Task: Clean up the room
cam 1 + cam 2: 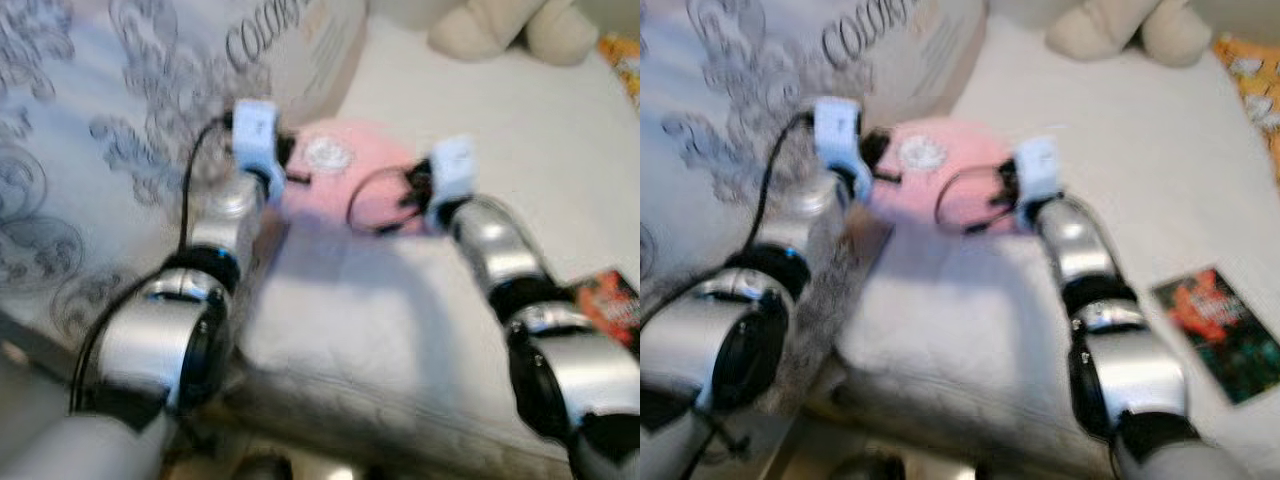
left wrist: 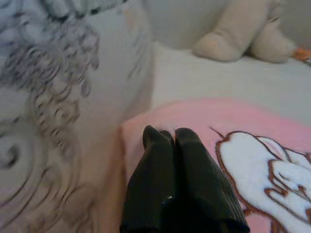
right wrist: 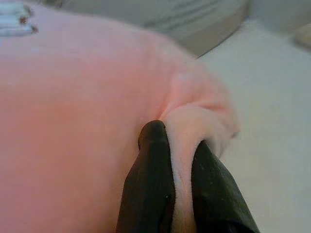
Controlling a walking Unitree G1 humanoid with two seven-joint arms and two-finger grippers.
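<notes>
- Pink cushion (image 1: pixel 345 185) held up just over the white bed (image 1: pixel 330 340), centre of the head view, its white round emblem (image 1: pixel 327 154) facing up.
- Grey patterned pillow (image 1: pixel 120 150) touching the cushion from ten o'clock; beige plush toy (image 1: pixel 510 25) well apart at one o'clock, near the far edge.
- Right gripper (image 3: pixel 182 160) clamped on a pinched fold of the cushion's pink fabric, one black finger on each side of the fold, at the cushion's three o'clock edge.
- Left gripper (image 2: pixel 172 145) pressed closed, fingertips together, with no fabric seen between them; resting on the cushion's nine o'clock edge, just beside the white cartoon patch (image 2: pixel 272 179).
- Cushion between the two wrists, its wide axis running nine to three, so both arms about equally near, one at each end.
- Probably only the right side secured; a higher lift now likely to leave the left end sagging unless the left fingers part and take cloth.
- Small red and dark packet (image 1: pixel 1220 335) flat on the bed at four o'clock, well apart from the cushion, just beside the right forearm.
- Head views blurred; finer detail of the grip edges hard to tell there.
</notes>
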